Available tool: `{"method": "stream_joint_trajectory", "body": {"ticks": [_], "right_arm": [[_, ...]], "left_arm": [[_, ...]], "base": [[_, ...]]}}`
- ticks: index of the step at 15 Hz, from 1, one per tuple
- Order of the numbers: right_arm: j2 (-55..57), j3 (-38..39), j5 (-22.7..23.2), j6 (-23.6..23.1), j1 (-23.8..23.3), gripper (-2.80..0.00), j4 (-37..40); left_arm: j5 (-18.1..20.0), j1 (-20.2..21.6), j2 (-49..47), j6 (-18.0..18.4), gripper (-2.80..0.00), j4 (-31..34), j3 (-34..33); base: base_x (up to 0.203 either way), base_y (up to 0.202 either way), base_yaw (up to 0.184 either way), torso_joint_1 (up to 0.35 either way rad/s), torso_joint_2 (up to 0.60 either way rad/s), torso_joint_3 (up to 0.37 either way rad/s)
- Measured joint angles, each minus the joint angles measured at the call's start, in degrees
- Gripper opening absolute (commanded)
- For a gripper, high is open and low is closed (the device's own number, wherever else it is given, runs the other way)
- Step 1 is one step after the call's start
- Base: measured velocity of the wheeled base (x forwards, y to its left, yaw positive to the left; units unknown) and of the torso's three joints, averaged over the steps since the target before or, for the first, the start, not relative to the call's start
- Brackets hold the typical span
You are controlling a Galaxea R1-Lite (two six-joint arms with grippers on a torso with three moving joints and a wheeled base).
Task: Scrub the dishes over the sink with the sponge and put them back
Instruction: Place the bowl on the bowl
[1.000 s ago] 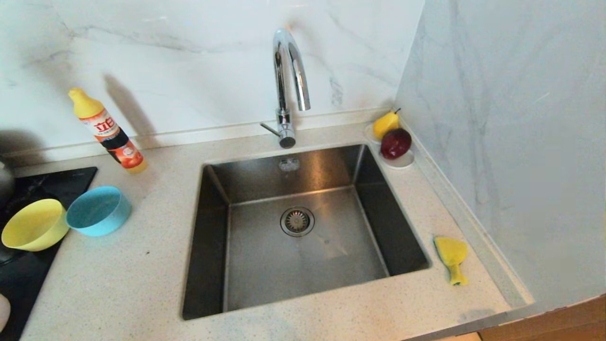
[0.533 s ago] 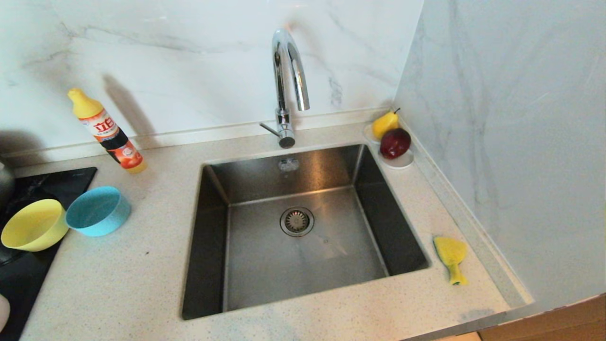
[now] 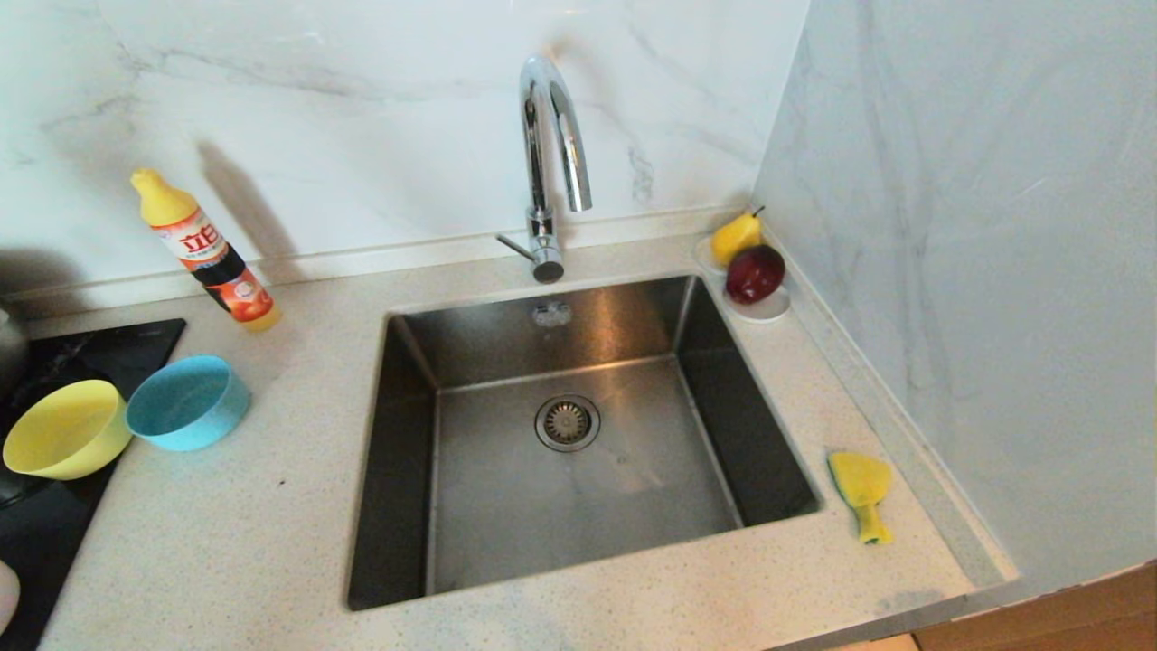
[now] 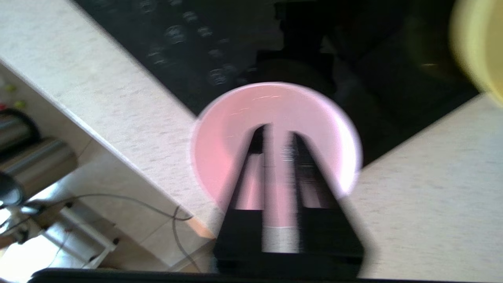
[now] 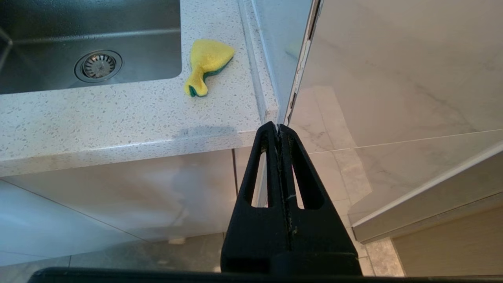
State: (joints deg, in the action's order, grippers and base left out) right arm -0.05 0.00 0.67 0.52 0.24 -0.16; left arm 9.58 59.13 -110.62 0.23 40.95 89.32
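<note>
The detergent bottle [image 3: 204,249] standing tilted at the back left of the counter carries two large red Chinese characters on the white part of its label; its smaller print is not legible. Compared with the head frames of a second ago, nothing on the counter has shifted: bowls, sponge and bottle occupy the same places. The sink [image 3: 411,452] is a square brushed-steel basin with a round drain strainer [image 3: 567,422] at its centre and a chrome gooseneck tap [image 3: 550,163] behind it. The yellow bowl [image 3: 65,429] sits partly on the black glass hob [image 3: 54,533], touching or just beside the light blue bowl [image 3: 187,402] on the speckled stone counter [image 3: 244,533]. The pink bowl [image 3: 5,597] shows only as a sliver at the head view's left edge; in the left wrist view it lies over the hob's corner directly beyond the left gripper [image 4: 277,131], whose fingers stand slightly apart with a narrow gap, holding nothing. The sponge [image 3: 860,493], fan-shaped, yellow with a green layer, lies right of the sink. The right gripper [image 5: 279,127] hangs above and out past the counter edge, fingers pressed together. A white saucer [image 3: 764,310] holds a pear [image 3: 736,237] and a red fruit [image 3: 756,273].
</note>
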Motion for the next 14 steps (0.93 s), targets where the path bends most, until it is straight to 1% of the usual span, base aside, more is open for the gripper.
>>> {"method": "stream_joint_trajectory", "body": {"ticks": [2, 4, 5, 9, 14], "right_arm": [[0.0, 0.0, 0.0, 0.0, 0.0, -2.80, 0.0], [0.0, 0.0, 0.0, 0.0, 0.0, -2.80, 0.0], [0.0, 0.0, 0.0, 0.0, 0.0, -2.80, 0.0], [0.0, 0.0, 0.0, 0.0, 0.0, -2.80, 0.0], [0.0, 0.0, 0.0, 0.0, 0.0, -2.80, 0.0]], "left_arm": [[-0.2, 1.5, 0.0, 1.7, 0.00, 0.3, -0.6], [-0.2, 2.9, 0.0, 5.1, 0.00, 3.1, -1.5], [-0.2, 3.4, 0.0, 5.7, 0.00, 4.1, -2.0], [-0.1, 5.1, -0.5, 5.6, 0.00, 3.9, -4.4], [-0.2, 7.3, -2.7, 5.7, 0.00, 3.7, -4.0]], "base": [[0.000, 0.000, 0.000, 0.000, 0.00, 0.000], [0.000, 0.000, 0.000, 0.000, 0.00, 0.000], [0.000, 0.000, 0.000, 0.000, 0.00, 0.000], [0.000, 0.000, 0.000, 0.000, 0.00, 0.000], [0.000, 0.000, 0.000, 0.000, 0.00, 0.000]]}}
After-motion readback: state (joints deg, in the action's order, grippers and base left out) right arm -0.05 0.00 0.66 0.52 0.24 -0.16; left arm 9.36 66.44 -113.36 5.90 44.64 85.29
